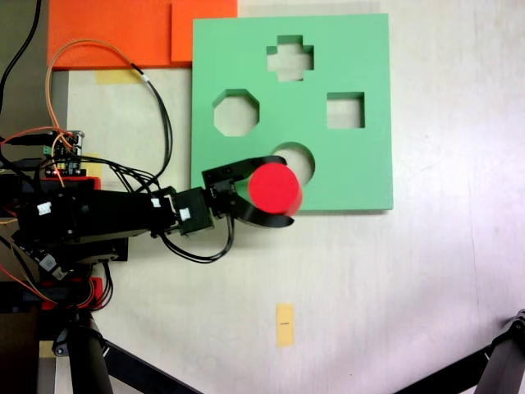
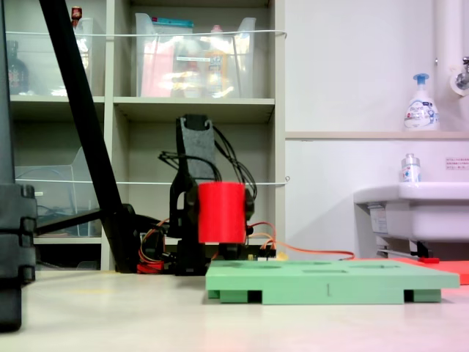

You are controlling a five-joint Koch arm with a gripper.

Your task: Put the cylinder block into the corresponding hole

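**Red cylinder held above the board's near edge**

You cannot see the whole round hole (image 1: 297,158) in the first exterior view: the cylinder (image 1: 275,188) and the upper black finger cover its 7 o'clock part, leaving only a pale crescent. The pincer (image 1: 264,190) is partly hidden too; its fingers run partly behind the cylinder, though their tips show past it and you can make out one curved black finger above it and one below, closed against its sides. So the pincer is clamped on the cylinder.

In the second exterior view the cylinder (image 2: 221,212) hangs upright, clear of the green board (image 2: 330,282), over the board's left end in the second exterior view. The pincer (image 2: 220,220) sits mostly behind it, and its fingers are hard to separate from the dark arm.

The cylinder looks like matte foam, bright red, smooth-sided with a flat circular face. The board (image 1: 361,176) is a square slab of pale green foam with crisp cutouts: a cross at 12 o'clock from the round hole, an octagon at 10 o'clock, a square at 2 o'clock. From the side you see small notches along its lower edge.

An orange foam sheet (image 1: 115,31) is cut off by the first exterior view's top edge. The table (image 1: 394,287) is off-white and scuffed, with a small yellow tape strip (image 1: 285,324) at 6 o'clock from the cylinder.
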